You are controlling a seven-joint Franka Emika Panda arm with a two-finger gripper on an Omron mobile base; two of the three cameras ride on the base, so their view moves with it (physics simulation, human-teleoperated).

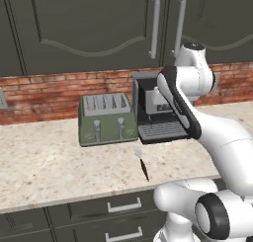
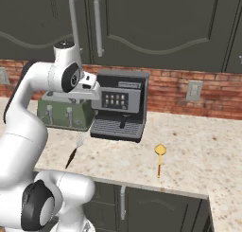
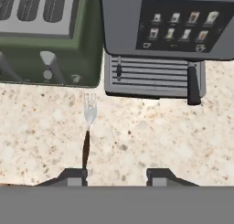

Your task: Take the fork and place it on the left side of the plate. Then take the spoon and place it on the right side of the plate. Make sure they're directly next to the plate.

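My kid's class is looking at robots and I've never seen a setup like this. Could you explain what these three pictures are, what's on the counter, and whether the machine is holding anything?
This is a computer-rendered kitchen with a white robot arm on a base that can drive. Two pictures come from cameras riding on that base, behind the arm to its left and to its right, so they show the same counter from two sides. The third comes from a camera on the hand, looking down past its two dark fingertips.

On the counter stand a green toaster and a grey coffee machine, against a brick wall. In front of them lies a small fork with a dark handle, tines toward the toaster. Further right lies a golden spoon.

The hand hangs above the fork's handle end with its fingers apart, holding nothing.
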